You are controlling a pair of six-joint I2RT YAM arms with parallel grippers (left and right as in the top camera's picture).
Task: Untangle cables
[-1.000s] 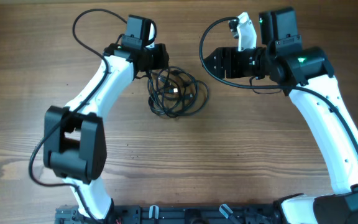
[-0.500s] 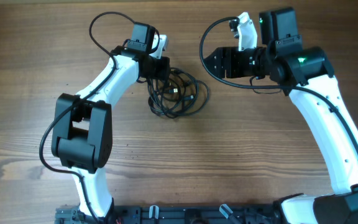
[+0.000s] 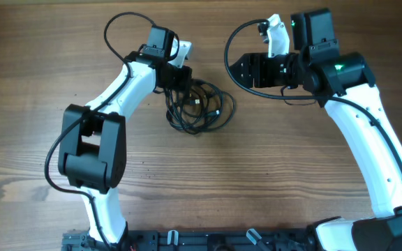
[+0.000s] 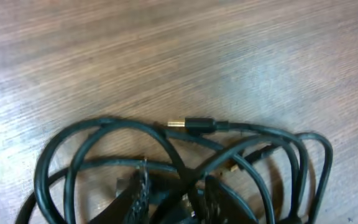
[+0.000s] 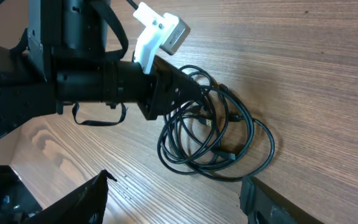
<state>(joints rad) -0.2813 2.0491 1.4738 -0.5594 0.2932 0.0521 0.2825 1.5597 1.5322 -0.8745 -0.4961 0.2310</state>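
Overhead: cables (image 3: 199, 106) bunched in one loose coil at mid-worktop (image 3: 278, 181), flat on the wood. Left pincer (image 3: 181, 78) down at the coil's upper left edge, touching the strands there; gap hidden under the wrist. Right pincer (image 3: 237, 72) off to the coil's upper right, apart from it, holding nothing. To do this step well: take one strand only, on an outer loop, not the whole bunch; lift slowly, watching for drag on the rest.

Left wrist: cables (image 4: 185, 152) filling the lower half, a gold-tipped plug (image 4: 178, 124) lying free at the coil's far edge. Left pincer (image 4: 178, 198) narrow, fingers (image 4: 139, 193) either side of several crossing strands; cannot tell whether already clamped or just short of it. Better to close on fewer strands, or to aim for the cord just behind the plug: probably easier to draw out by a free end than by a loop's middle.

Right wrist: right pincer (image 5: 173, 202) spread wide and empty, facing the cables (image 5: 219, 140) and the left arm (image 5: 98, 81) reaching in. Well placed to pin the coil after the first lift; best held back until then.

Against the earlier overhead frame: left arm swung, elbow further right and up, wrist nudged down onto the coil. Coil in the same place and shape. Right arm unmoved.
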